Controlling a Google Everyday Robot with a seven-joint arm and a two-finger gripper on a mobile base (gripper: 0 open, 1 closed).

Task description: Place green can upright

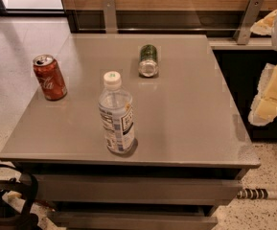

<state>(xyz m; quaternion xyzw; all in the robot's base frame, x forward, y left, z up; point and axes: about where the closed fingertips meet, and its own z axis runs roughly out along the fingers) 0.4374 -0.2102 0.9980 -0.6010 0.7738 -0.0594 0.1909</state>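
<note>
Three containers sit on the grey tabletop (190, 119), and you will find none of them touching another. The green can (148, 60) lies on its side in the upper middle of the frame, its length running away from you and one silver end facing the bottom of the frame. What it holds cannot be seen.

A red can (49, 77) stands upright at the left of the frame, near the tabletop's left edge and well apart from the green can. Its silver top shows, but you cannot tell whether it is opened.

A clear water bottle (116, 121) with a white cap and a printed label stands upright in the middle of the frame, below and left of the green can. It sits between the green can and the tabletop's front edge. How full it is cannot be read.

Your end effector (268, 104) hangs at the right edge of the frame, beyond the tabletop's right edge, showing as pale yellow and white parts. It is well apart from all three containers and has hold of none of them. It is fully open.

Bare tabletop lies between the end effector and the green can. Two metal brackets (109, 13) stand against the wood panel at the top of the frame. Drawer fronts (138, 188) sit under the tabletop. A dark curved object (4, 195) fills the lower left corner, and a striped rod (255, 193) lies on the speckled floor at lower right.
</note>
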